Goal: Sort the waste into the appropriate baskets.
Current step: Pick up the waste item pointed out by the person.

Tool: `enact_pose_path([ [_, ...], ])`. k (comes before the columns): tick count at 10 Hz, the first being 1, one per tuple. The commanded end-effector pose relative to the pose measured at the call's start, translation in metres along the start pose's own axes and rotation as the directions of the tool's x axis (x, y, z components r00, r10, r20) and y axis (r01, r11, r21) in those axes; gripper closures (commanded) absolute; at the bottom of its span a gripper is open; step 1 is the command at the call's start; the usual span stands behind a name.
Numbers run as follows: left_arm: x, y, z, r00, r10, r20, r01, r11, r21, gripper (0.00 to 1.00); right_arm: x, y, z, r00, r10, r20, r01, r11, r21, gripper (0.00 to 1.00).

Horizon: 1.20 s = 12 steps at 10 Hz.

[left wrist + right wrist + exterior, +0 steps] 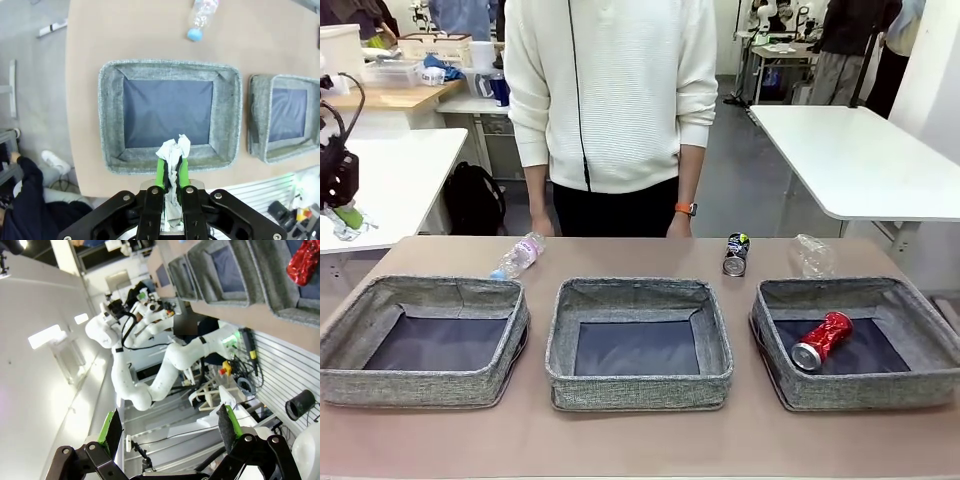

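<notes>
Within left tool [172, 166], white paper wad [174, 149]

- Three grey woven baskets stand in one row along the worktop's near edge: left basket [420, 385], middle basket [640, 388], right basket [860, 392].
- Two cans are counted: one red can [821, 340] inside the right basket, and one dark can [736, 254] on the worktop near its far edge.
- One bottle [518, 256], clear with a blue cap, lies near the far edge.
- One cup [812, 256] of clear plastic sits toward the far right corner.
- One paper wad [174, 148], white, is clamped in the left gripper [172, 161].
</notes>
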<state>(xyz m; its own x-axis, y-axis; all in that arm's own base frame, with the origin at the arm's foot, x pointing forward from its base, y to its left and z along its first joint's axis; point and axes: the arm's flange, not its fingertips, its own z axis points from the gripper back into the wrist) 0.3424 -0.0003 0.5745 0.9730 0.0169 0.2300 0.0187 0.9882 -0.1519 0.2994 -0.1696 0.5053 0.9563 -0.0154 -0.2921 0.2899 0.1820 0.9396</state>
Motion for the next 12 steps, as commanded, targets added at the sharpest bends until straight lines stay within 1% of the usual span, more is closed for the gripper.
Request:
enact_pose_path([
  [1, -0.004, -0.001, 0.0, 1.0, -0.003, 0.008, 0.003, 1.0, 0.001, 0.9, -0.001, 0.002, -0.001, 1.0, 0.012, -0.003, -0.012, 1.0, 0.008, 0.0],
  [2, -0.005, -0.042, 0.006, 0.996, 0.088, -0.004, -0.088, 0.995, 0.044, 0.9, -0.001, 0.002, -0.001, 1.0, 0.012, -0.003, -0.012, 1.0, 0.008, 0.0],
  [3, -0.004, -0.105, 0.026, 0.969, 0.245, 0.019, -0.246, 0.966, 0.083, 0.9, -0.001, 0.002, -0.001, 1.0, 0.012, -0.003, -0.012, 1.0, 0.008, 0.0],
  [4, -0.012, -0.163, 0.046, 0.982, 0.188, 0.023, -0.189, 0.973, 0.131, 0.9, -0.001, 0.002, -0.001, 1.0, 0.012, -0.003, -0.012, 1.0, 0.008, 0.0],
  [5, -0.019, -0.21, 0.055, 0.99, 0.137, -0.025, -0.129, 0.972, 0.196, 0.9, -0.001, 0.002, -0.001, 1.0, 0.012, -0.003, -0.012, 1.0, 0.008, 0.0],
  [6, -0.023, -0.254, 0.064, 0.995, 0.103, -0.008, -0.097, 0.958, 0.27, 0.9, -0.001, 0.002, -0.001, 1.0, 0.012, -0.003, -0.012, 1.0, 0.008, 0.0],
  [7, -0.022, -0.296, 0.077, 0.998, 0.07, -0.008, -0.064, 0.954, 0.294, 0.9, -0.001, 0.002, -0.001, 1.0, 0.012, -0.003, -0.012, 1.0, 0.008, 0.0],
  [8, -0.017, -0.327, 0.087, 0.998, 0.049, -0.035, -0.037, 0.957, 0.287, 0.9, -0.001, 0.002, -0.001, 1.0, 0.012, -0.003, -0.012, 1.0, 0.008, 0.0],
  [9, -0.011, -0.349, 0.097, 0.992, 0.019, -0.123, 0.016, 0.962, 0.274, 0.9, -0.001, 0.002, -0.001, 1.0, 0.012, -0.003, -0.012, 1.0, 0.008, 0.0],
  [10, -0.005, -0.369, 0.104, 0.985, 0.024, -0.173, 0.026, 0.959, 0.282, 0.9, -0.001, 0.002, -0.001, 1.0, 0.012, -0.003, -0.012, 1.0, 0.008, 0.0],
  [11, -0.001, -0.39, 0.11, 0.985, 0.048, -0.164, -0.001, 0.96, 0.279, 0.9, -0.001, 0.002, -0.001, 1.0, 0.012, -0.003, -0.012, 1.0, 0.008, 0.0],
  [12, 0.0, -0.406, 0.116, 0.984, 0.028, -0.175, 0.018, 0.966, 0.258, 0.9, -0.001, 0.002, -0.001, 1.0, 0.012, -0.003, -0.012, 1.0, 0.008, 0.0],
])
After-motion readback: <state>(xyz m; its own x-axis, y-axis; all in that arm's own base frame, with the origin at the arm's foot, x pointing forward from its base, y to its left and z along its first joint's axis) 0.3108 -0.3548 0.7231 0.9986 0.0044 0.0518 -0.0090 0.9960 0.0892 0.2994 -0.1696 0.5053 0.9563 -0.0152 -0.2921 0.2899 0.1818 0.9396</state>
